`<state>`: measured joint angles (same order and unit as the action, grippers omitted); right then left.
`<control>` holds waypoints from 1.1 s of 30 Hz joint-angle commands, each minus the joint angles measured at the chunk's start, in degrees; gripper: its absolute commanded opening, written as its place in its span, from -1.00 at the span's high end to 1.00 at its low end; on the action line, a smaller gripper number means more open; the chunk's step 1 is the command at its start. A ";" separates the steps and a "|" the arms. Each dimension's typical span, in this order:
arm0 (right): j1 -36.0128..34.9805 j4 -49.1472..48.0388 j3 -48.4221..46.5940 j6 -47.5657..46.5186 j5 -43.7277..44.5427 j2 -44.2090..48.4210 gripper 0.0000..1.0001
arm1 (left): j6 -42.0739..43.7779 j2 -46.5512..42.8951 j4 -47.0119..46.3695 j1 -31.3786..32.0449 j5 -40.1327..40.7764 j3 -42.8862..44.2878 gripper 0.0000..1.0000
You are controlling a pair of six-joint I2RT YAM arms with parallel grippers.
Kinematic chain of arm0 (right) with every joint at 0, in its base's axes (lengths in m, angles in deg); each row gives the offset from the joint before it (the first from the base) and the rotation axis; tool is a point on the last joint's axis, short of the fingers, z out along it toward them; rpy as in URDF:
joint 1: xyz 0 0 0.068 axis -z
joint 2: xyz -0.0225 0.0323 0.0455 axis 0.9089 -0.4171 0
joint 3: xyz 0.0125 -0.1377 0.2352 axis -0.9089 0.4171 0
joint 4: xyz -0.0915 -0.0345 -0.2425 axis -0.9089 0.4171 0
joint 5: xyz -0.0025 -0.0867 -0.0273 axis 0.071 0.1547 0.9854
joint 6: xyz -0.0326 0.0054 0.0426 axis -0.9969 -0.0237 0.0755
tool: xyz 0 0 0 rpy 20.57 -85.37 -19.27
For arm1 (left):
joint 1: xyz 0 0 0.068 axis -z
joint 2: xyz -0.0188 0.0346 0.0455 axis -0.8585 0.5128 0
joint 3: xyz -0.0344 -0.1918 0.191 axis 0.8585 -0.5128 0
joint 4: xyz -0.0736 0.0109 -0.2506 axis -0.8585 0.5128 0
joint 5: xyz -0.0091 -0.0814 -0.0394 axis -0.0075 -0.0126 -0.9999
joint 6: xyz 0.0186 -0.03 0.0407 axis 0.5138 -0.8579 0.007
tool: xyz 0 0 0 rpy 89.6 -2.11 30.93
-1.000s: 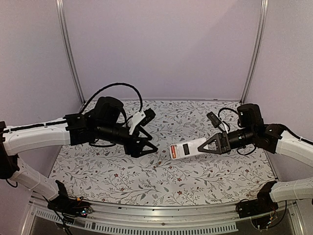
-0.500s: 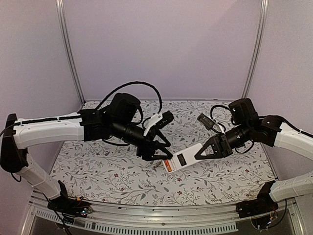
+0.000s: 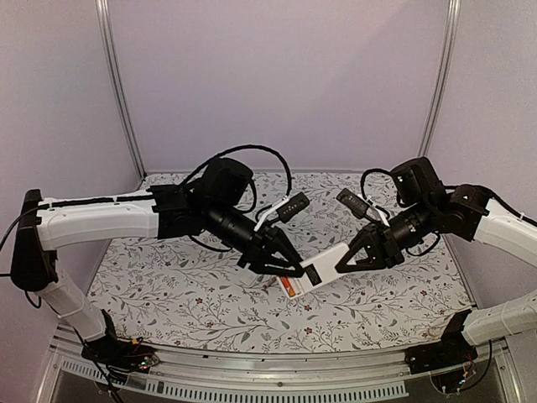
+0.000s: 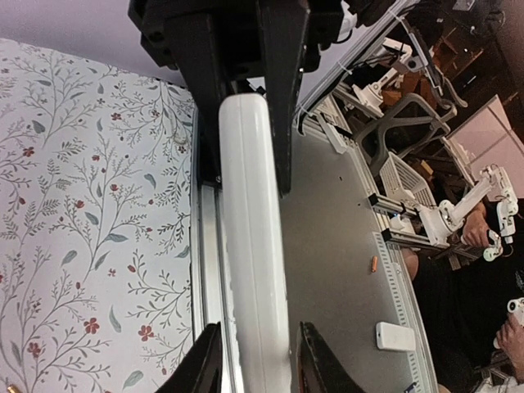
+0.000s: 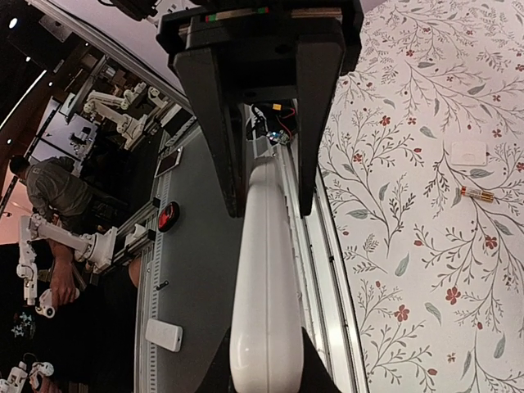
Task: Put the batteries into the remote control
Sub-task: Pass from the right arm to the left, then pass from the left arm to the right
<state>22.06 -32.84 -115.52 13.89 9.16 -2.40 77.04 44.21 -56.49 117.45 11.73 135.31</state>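
The remote control (image 3: 312, 274) hangs above the table, white with a red end pointing left. My right gripper (image 3: 346, 259) is shut on its right end; in the right wrist view its fingers press both faces of the remote control (image 5: 266, 286). My left gripper (image 3: 289, 267) straddles the other end. In the left wrist view the remote control (image 4: 250, 246) runs edge-on between my fingers (image 4: 206, 364), with a narrow gap on each side. One of the batteries (image 5: 476, 193) lies on the floral cloth near the middle.
A small flat white cover plate (image 5: 468, 153) lies just beyond the battery. The table's aluminium front rail (image 3: 252, 369) runs under both arms. Frame posts (image 3: 117, 84) stand at the back corners.
My left gripper has moved right to the remote's red end and its jaws have narrowed around it. My right gripper has tilted the remote down and to the left.
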 commanded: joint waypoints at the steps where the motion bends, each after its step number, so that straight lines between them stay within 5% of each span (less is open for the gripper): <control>1: -1.08 3.74 -2.66 -2.83 1.15 -1.42 1.00 | -1.26 1.21 -0.44 0.50 -0.12 1.64 0.42; 15: -1.34 2.41 -3.69 -1.03 7.60 -0.03 0.90 | -6.19 -0.93 -9.07 -0.01 0.88 -2.15 0.97; 19: -1.02 0.82 -3.47 1.91 9.29 0.59 0.14 | -7.61 -1.56 -11.54 -0.63 1.57 -3.24 1.00; 22: 0.50 -4.13 -0.75 5.96 9.30 1.53 -0.12 | -11.20 -3.29 -19.25 -1.72 2.50 -6.21 1.00; 27: 2.55 -23.65 7.50 19.04 11.10 5.89 -0.33 | -18.12 -5.72 -32.40 -2.91 6.07 -11.38 1.00; 33: 2.51 -40.23 11.66 31.25 12.15 5.14 -0.33 | -24.24 -6.01 -43.26 -2.86 11.70 -15.06 1.00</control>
<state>24.27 -57.26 -105.93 34.44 19.52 3.00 58.35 39.27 -87.83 114.96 19.24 122.37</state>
